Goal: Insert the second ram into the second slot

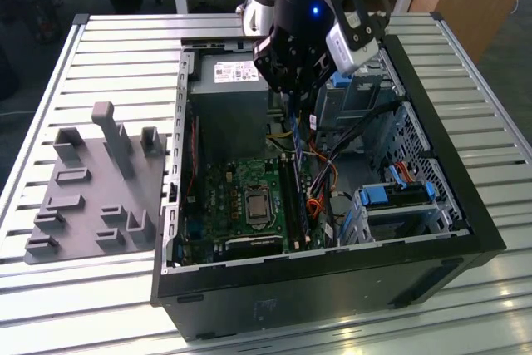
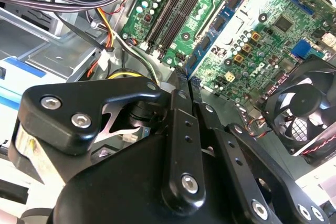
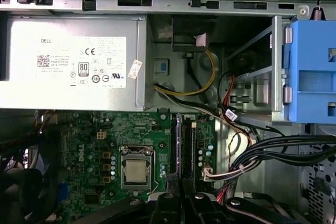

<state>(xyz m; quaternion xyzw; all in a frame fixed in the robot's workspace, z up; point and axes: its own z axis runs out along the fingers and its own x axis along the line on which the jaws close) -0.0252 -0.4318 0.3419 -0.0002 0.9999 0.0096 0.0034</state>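
Gripper (image 1: 293, 106) clamped on the second ram (image 1: 297, 137), poised inside the open computer case (image 1: 332, 276).

From the exterior view's left: a grey fixture tray (image 1: 91, 197) sits right beside the case on the slatted table (image 1: 100, 56). The power supply (image 1: 229, 101) stands just beside the fingers, which pinch the ram upright over the memory slots (image 3: 184, 145). Black cables (image 1: 353, 130) crowd the right edge, near the drive cage (image 1: 399, 197).

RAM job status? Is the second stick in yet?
Not seated yet. Done: the second ram is off the table, clamped between the jaws of the gripper. In hand: it hangs over the motherboard in the open case, near the memory slots. Left: it is not in the second slot. I cannot tell whether the first slot is filled.
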